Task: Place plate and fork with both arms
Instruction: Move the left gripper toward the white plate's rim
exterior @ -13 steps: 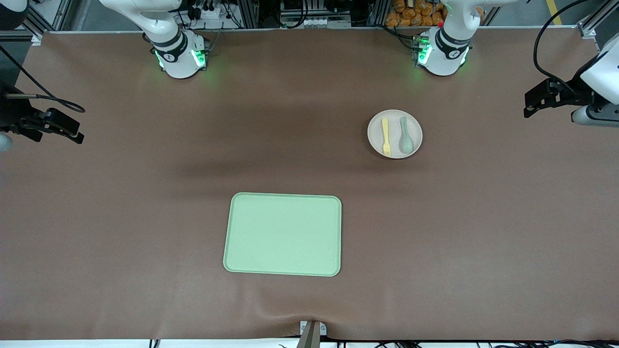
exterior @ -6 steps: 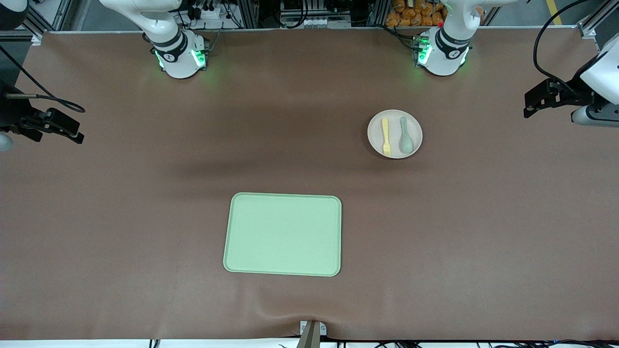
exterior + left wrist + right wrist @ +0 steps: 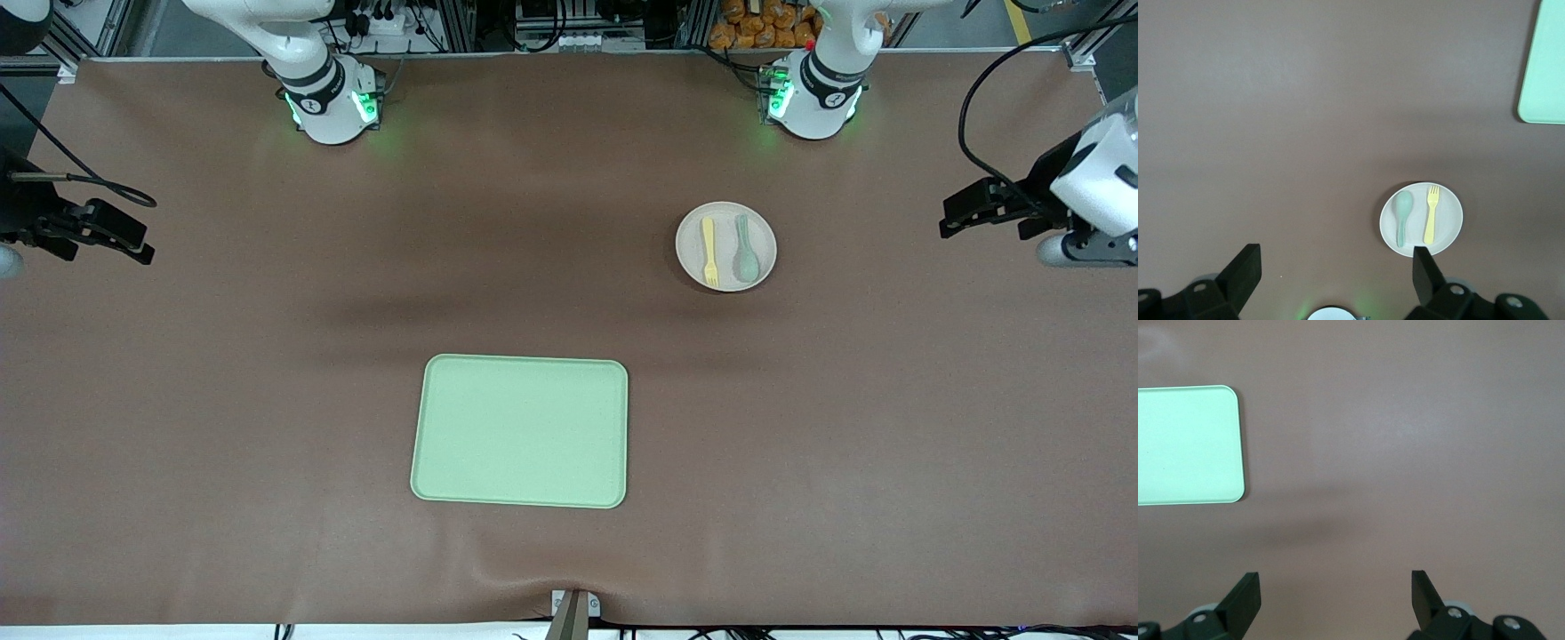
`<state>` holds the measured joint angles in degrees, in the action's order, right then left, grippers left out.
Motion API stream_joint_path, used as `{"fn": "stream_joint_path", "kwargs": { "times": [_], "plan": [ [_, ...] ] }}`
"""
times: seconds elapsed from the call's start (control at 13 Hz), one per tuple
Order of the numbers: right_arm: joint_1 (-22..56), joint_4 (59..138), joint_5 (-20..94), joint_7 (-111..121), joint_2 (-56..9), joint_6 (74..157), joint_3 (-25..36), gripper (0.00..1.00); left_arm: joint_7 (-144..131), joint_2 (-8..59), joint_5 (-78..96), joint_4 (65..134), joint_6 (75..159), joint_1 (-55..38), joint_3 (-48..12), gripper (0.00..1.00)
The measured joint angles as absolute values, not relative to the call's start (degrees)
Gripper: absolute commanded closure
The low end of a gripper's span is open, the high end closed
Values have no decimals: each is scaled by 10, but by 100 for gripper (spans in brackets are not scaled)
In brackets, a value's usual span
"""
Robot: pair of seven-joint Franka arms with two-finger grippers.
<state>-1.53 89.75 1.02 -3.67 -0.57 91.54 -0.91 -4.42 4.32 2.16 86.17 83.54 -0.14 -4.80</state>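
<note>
The pale beige-pink plate (image 3: 726, 269) lies on the brown table near the left arm's base. On it lie the pale yellow fork (image 3: 709, 251) and, beside it, a grey-green spoon (image 3: 745, 249). My left gripper (image 3: 951, 216) is open and empty, up in the air over the left arm's end of the table, well apart from the plate. The left wrist view shows the plate (image 3: 1447, 220), fork (image 3: 1431, 215) and spoon (image 3: 1403, 215) past its open gripper (image 3: 1337, 273). My right gripper (image 3: 142, 242) is open and empty over the right arm's end and waits; it also shows in the right wrist view (image 3: 1336, 597).
A rectangular light green tray (image 3: 521, 431) lies in the middle of the table, nearer the front camera than the plate. Its corner shows in the left wrist view (image 3: 1545, 67) and the right wrist view (image 3: 1188, 443). Brown mat covers the whole table.
My left gripper has moved a little toward the plate and lower in the front view. The right arm, plate, fork and tray have not moved.
</note>
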Motion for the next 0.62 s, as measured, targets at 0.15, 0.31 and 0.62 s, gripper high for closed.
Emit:
{"fn": "stream_joint_path", "kwargs": {
  "times": [0.15,0.31,0.62],
  "plan": [
    [-15,897,10,-37,-6,915,-9,0,-45,65,23,882,837,-2,-49,0],
    [-15,897,10,-37,-6,915,-9,0,-45,78,25,927,861,-5,-53,0],
    [-15,897,10,-37,-6,915,-9,0,-47,83,26,1031,937,-10,-76,0]
  ]
}}
